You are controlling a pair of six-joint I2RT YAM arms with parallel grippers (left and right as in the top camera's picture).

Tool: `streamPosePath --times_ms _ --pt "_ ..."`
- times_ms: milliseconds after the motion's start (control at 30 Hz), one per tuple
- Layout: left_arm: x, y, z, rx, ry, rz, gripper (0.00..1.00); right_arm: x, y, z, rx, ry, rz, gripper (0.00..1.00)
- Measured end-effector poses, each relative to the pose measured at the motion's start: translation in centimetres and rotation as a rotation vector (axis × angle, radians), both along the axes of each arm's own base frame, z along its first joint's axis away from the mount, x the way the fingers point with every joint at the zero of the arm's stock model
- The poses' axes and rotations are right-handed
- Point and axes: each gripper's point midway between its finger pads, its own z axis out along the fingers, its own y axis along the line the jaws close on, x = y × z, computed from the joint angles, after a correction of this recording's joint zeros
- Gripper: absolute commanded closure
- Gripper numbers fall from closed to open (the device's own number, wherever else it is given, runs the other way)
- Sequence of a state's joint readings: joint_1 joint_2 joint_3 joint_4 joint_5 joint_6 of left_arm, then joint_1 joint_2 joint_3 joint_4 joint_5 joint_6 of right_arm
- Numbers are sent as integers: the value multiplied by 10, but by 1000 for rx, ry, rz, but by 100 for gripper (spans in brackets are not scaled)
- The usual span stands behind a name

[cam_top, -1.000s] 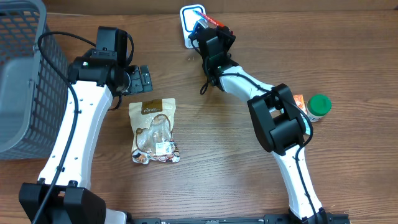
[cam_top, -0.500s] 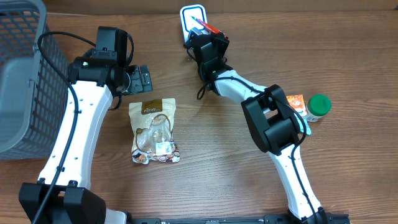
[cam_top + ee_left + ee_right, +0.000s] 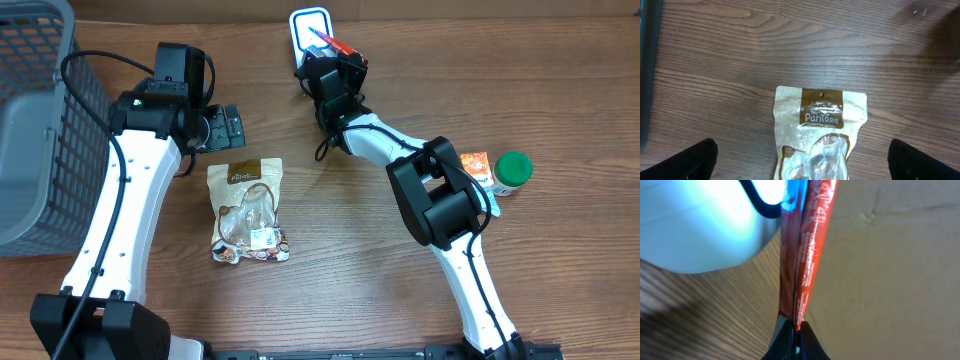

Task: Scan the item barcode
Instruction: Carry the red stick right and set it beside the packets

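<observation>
While you hold the right arm stretched to the far edge of the table [image 3: 400, 300], its gripper [image 3: 336, 54] is pinching a thin red packet [image 3: 333, 40] right at the white, blue-rimmed scanner [image 3: 308, 22]. In the right wrist view the fingers [image 3: 782, 342] are pressed together on the packet's lower edge, and you see the packet [image 3: 802, 255] edge-on, a red face with fine print on one side and a blue strip on the other. The scanner's pale, glowing face [image 3: 695, 225] sits just beside the packet on its blue side (whether the two touch, you cannot tell from here). No barcode can be made out on the sliver that shows.

Your left gripper [image 3: 228, 128] hangs over the table on the left, fingers spread wide and holding nothing. In its wrist view the two dark fingertips [image 3: 690, 160] stand at the lower corners, with a tan snack pouch [image 3: 820, 125] lying flat on the wood between them, label end toward the top of the view. A grey wire basket [image 3: 40, 120] stands at the far left. On the right, well apart from both grippers, a green-lidded jar [image 3: 513, 172] stands just beside a small orange box [image 3: 478, 164].
</observation>
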State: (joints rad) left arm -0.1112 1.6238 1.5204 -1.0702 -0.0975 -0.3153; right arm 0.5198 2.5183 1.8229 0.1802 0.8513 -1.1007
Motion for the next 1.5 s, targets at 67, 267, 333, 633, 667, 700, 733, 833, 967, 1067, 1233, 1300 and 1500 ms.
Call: streamPosePath --times_ms 67,267,333,633,667,700,733,833,967,1067,1233,1300,1500 --pt "0 0 0 0 0 0 0 0 0 6 10 -31 -15 97" --pt "0 0 0 0 0 0 0 -7 12 19 43 -57 -23 96" --pt "0 0 0 0 0 0 0 -11 16 33 58 -57 -22 97" --pt "0 0 0 0 0 0 0 -81 6 140 261 71 -41 96" --pt "0 0 0 0 1 0 0 -92 2 145 300 102 -48 96" --pt "0 0 0 0 0 0 0 -104 -3 147 349 148 -62 96" --pt "0 0 0 0 0 0 0 -116 -7 149 404 195 -70 96" --pt "0 0 0 0 -1 0 0 -153 -20 130 547 385 -138 96" --pt "0 0 0 0 0 0 0 -208 -49 92 688 673 -340 96" --pt "0 0 0 0 0 0 0 -239 -71 71 749 803 -509 96" --pt "0 0 0 0 0 0 0 -269 -100 32 799 894 -725 96" --pt "0 0 0 0 0 0 0 -275 -109 18 818 903 -784 96" --pt "0 0 0 0 0 0 0 -288 -131 -18 831 892 -891 96"
